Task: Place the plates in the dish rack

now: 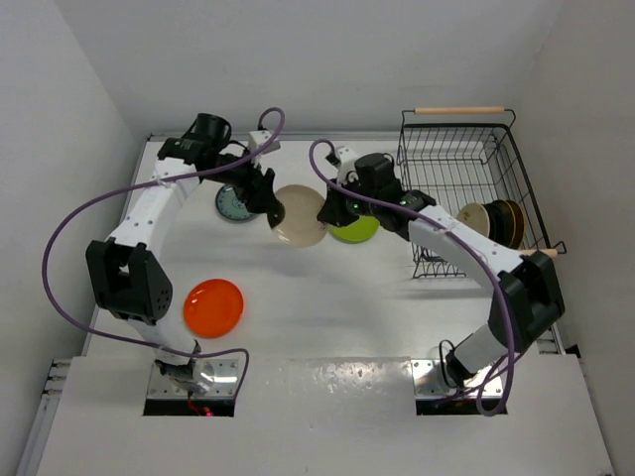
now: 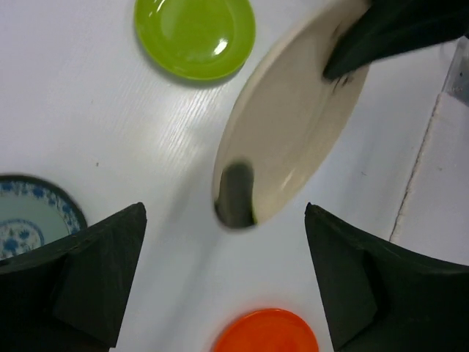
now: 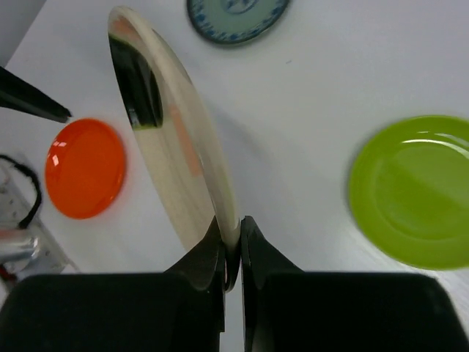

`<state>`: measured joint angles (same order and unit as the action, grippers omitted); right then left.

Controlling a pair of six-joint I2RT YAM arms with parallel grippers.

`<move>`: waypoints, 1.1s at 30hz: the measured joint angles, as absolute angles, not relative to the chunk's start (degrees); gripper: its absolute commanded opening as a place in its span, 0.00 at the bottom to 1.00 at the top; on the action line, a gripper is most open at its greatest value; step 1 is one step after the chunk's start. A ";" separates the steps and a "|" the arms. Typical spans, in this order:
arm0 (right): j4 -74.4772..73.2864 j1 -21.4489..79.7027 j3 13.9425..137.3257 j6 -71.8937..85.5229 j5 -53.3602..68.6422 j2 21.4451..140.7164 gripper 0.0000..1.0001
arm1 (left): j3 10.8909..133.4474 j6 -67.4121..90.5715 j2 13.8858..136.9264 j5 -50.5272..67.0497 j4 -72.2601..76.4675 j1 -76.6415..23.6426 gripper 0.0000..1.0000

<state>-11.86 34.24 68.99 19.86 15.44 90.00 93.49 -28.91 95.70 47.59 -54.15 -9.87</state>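
Cream plate (image 3: 176,169), tilted on edge, sits with its rim pinched in my right pincer (image 3: 233,242). My left pincer (image 2: 225,220) gapes wide, short of its far edge. Lime green plate (image 3: 410,191) lies right of my right pincer, orange-red plate (image 3: 84,167) left.

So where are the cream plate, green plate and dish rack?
cream plate (image 1: 300,220): top view, its centre.
green plate (image 3: 414,192): right wrist view, its centre.
dish rack (image 1: 461,110): top view, far wooden handle.
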 measured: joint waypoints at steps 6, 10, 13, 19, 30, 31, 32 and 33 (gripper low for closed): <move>-20.43 27.33 72.71 14.35 -0.36 82.43 0.00 | 92.23 -31.55 93.25 42.15 -55.29 -1.52 0.99; -26.33 17.98 79.46 7.49 -16.53 80.03 0.00 | 83.31 -36.14 88.47 33.17 -54.61 4.03 0.83; -29.61 12.19 80.79 2.28 -26.33 80.18 0.00 | 74.08 -39.57 87.31 26.61 -54.68 4.69 0.67; -38.61 5.78 79.46 -0.69 -32.86 87.24 0.00 | 62.41 -42.98 87.70 18.74 -55.05 7.09 0.74; -43.86 5.15 70.89 1.67 -36.12 92.53 0.00 | 55.77 -45.52 87.68 12.67 -53.10 13.21 0.77; -43.97 5.08 70.41 1.98 -36.23 92.53 0.00 | 55.27 -45.67 87.68 12.49 -53.08 13.56 0.77; -43.90 5.04 69.91 2.28 -36.32 92.53 0.00 | 54.87 -45.80 87.66 12.38 -53.08 14.06 0.77; -43.88 5.04 69.49 2.68 -36.27 92.53 0.00 | 54.68 -45.87 87.66 12.36 -53.06 14.41 0.77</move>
<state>-43.88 5.04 69.49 2.68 -36.27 92.53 54.68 -45.87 87.66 12.36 -53.06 14.41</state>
